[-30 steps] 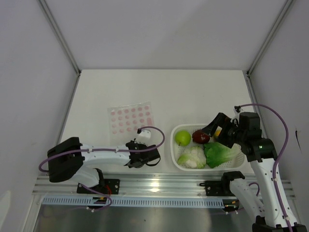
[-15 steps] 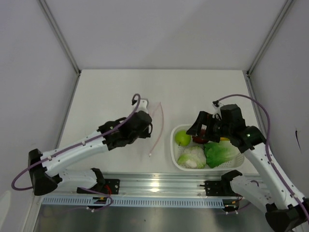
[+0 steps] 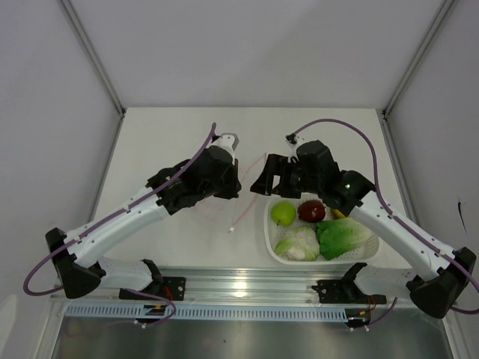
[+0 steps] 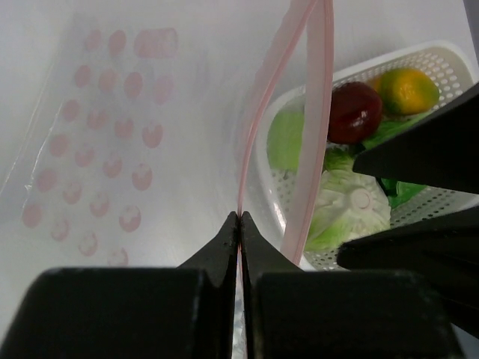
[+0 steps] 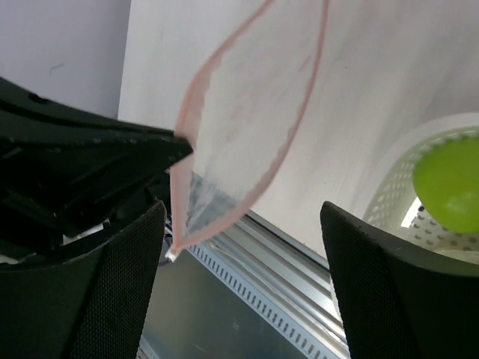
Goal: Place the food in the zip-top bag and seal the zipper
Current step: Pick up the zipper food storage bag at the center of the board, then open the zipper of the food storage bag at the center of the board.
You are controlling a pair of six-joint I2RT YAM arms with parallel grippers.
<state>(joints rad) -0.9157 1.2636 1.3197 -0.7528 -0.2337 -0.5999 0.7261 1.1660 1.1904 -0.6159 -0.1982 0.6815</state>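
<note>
My left gripper [image 4: 240, 215] is shut on one pink strip of the zipper [image 4: 251, 142] and holds the zip-top bag [image 4: 97, 149] up off the table, pink dots to its left. The mouth gapes, the other strip [image 4: 318, 112] standing apart. My right gripper [image 5: 243, 209] is open at the bag's mouth [image 5: 247, 97], its fingers [image 5: 112, 284] on either side of the lower rim, touching nothing. The food lies in the white basket [image 3: 269, 239]: green apple [image 3: 283, 213], dark red apple [image 3: 311, 211], cauliflower [image 3: 297, 243], lettuce [image 3: 343, 235], and yellow-orange fruit [image 4: 408, 90].
The basket stands at the front right, just right of the hanging bag and under my right forearm. A metal rail [image 3: 247, 288] runs along the near table edge. White walls close in the table on three sides.
My left gripper shut on the bag's zipper edge and lifted the bag off the table. My right gripper swung left from over the basket to the bag's mouth.
</note>
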